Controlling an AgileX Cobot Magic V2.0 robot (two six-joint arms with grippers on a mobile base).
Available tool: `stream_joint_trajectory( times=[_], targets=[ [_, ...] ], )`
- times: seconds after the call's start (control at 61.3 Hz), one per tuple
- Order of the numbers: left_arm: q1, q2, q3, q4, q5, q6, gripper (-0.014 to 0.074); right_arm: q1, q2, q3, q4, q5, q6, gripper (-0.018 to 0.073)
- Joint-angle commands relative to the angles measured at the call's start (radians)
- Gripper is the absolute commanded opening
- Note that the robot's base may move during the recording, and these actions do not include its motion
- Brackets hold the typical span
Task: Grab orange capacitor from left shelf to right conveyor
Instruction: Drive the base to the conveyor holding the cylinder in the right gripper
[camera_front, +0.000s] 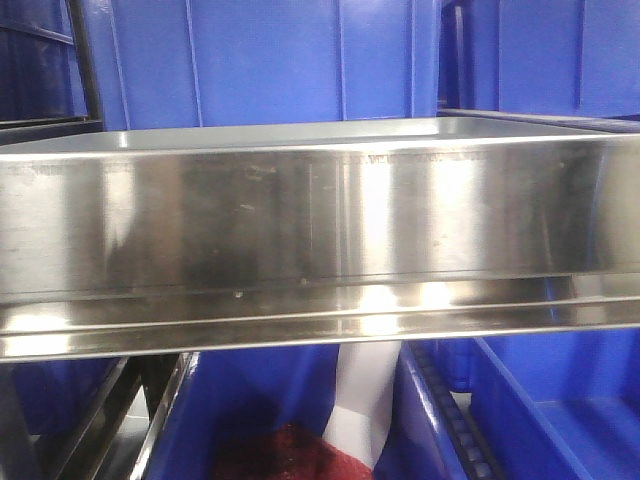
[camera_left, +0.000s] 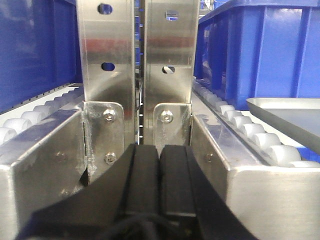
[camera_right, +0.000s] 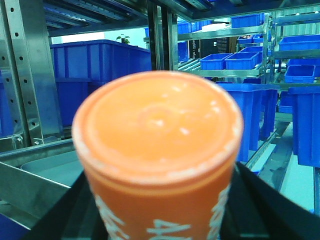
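Operator: Capacitor location, please, and both end effectors.

Engineer: In the right wrist view the orange capacitor (camera_right: 160, 130) fills the frame, flat top toward the camera. It is clamped in the right end effector (camera_right: 160, 225), whose dark fingers (camera_right: 55, 220) press on either flank. The left end effector (camera_left: 159, 170) is closed on nothing, pads touching, in front of steel uprights (camera_left: 107, 50).

Operator: How will it handle?

Engineer: Rigid, smooth-walled, probably dense for its size — I judge a slip likelier than a crush. Hold it mid-body, square on the curved side, and carry it upright.

Operator: Further out?

Engineer: Behind it, blue bins (camera_right: 100, 65) on racking. The front view shows only the left shelf (camera_front: 320, 210) — roller conveyors appear in the left wrist view.
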Motion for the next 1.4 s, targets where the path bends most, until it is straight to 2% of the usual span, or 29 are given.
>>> stream_joint_trajectory(
  times=[0.0, 1.387],
  targets=[
    [-0.002, -0.007, 0.022, -0.002, -0.091, -0.006, -0.0126, 0.000, -0.012, -0.029, -0.006, -0.083, -0.003, 0.0055],
    [-0.002, -0.007, 0.022, -0.002, -0.091, -0.006, -0.0126, 0.000, -0.012, -0.029, -0.006, -0.077, -0.003, 0.0055]
  ],
)
